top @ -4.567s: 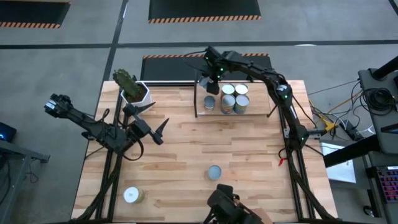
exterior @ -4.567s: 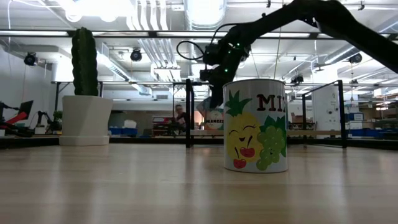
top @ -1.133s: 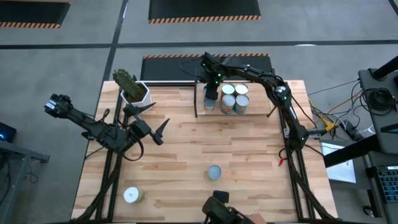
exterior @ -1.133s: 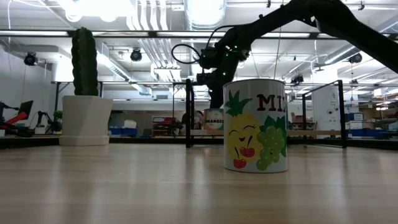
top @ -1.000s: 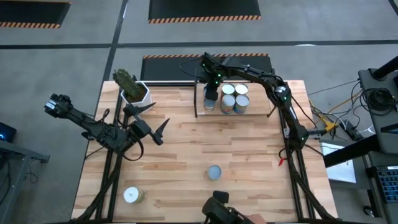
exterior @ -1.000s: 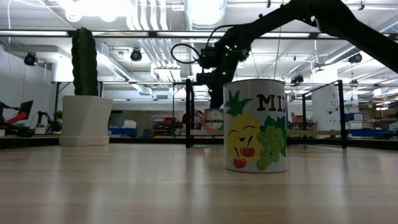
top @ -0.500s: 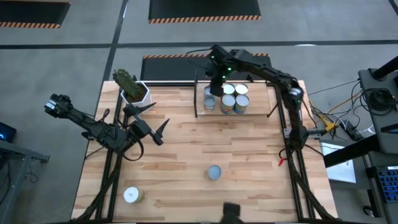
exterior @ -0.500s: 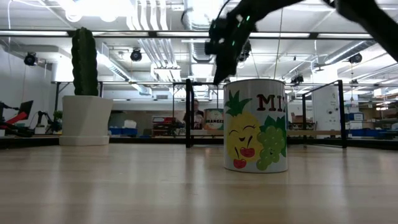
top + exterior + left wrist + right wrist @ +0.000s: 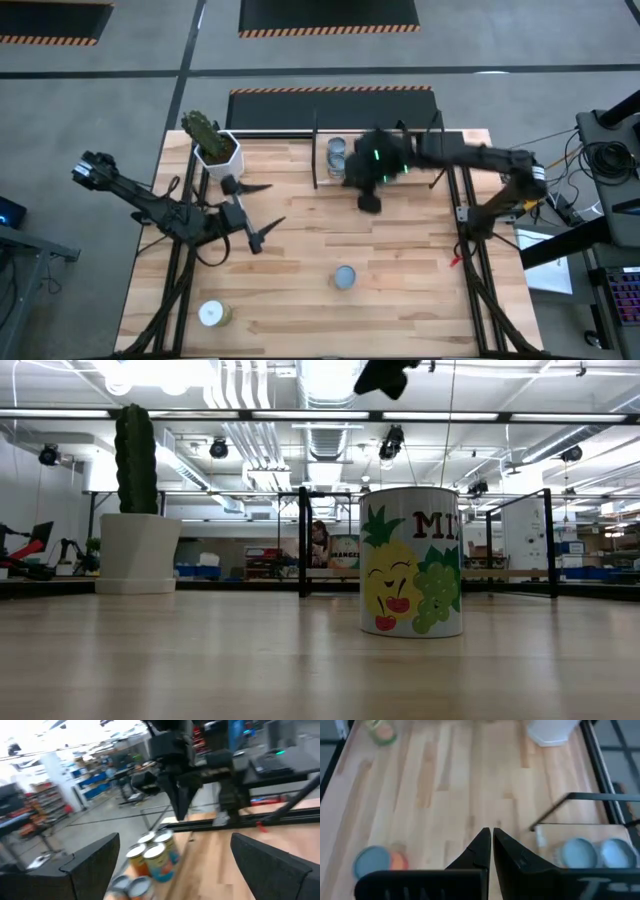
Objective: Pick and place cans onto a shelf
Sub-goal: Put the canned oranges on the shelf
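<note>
Right tool [image 9: 368, 200] empty, fingers pressed together, hovering just off the front edge of the shelf [image 9: 322, 178]. Cans already on shelf sit just behind it; two show clear, the rest hidden under the arm in the high view. The left wrist view shows a cluster of them [image 9: 152, 854].

Left tool [image 9: 262, 232] spread wide, nothing in it, moving well to the left of the right tool over bare tabletop [image 9: 420, 300].

Two cans still loose: blue-grey top [image 9: 345, 277], well forward of the right tool, roughly straight ahead of it; white top [image 9: 210, 314], near the front left corner, closer to the left tool.

Step in hand, as I read it: go for the next can. To do it well: open the fingers before descending, centre over the round top of the blue-grey one, come straight down, close on the sides low enough that it doesn't tip. Lift clear of the shelf posts before carrying it in, and aim for a free spot so the standing cans aren't knocked.

Surface: light butcher-block wood, flat. Cactus in white pot [image 9: 215, 146] at the far left corner. Room beyond: open workshop, ceiling ducts, racks, a person [image 9: 320, 545] far back.
</note>
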`<action>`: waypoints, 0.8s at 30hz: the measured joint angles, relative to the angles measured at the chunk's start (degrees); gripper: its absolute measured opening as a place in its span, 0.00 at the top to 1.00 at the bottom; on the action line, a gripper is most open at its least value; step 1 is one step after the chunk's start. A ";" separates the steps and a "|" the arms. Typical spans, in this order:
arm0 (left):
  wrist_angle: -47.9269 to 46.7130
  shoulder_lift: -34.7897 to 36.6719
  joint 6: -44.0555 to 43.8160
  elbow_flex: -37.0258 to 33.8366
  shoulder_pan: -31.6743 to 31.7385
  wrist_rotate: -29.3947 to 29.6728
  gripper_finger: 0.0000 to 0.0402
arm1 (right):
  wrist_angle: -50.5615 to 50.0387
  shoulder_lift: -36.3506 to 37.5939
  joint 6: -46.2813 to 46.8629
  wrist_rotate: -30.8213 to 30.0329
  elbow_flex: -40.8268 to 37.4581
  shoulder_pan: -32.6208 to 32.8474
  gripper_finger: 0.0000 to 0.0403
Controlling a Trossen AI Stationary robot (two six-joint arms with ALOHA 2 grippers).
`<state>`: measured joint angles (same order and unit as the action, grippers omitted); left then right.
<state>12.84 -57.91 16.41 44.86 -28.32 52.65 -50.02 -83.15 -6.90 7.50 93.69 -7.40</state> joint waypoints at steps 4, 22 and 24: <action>2.77 -2.15 0.04 0.22 -0.12 -2.73 0.10 | 6.26 4.49 4.11 -7.56 -9.02 9.98 0.98; 2.35 -13.92 0.19 7.28 -0.84 -2.72 0.10 | 35.33 5.58 19.31 -19.57 -38.23 35.21 0.98; 1.95 -14.41 0.10 7.37 -1.37 -2.66 0.10 | 37.95 4.92 19.60 -19.59 -39.52 35.36 0.98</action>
<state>14.79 -72.31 16.50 52.24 -29.69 50.00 -12.07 -78.23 12.71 -12.10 54.17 27.95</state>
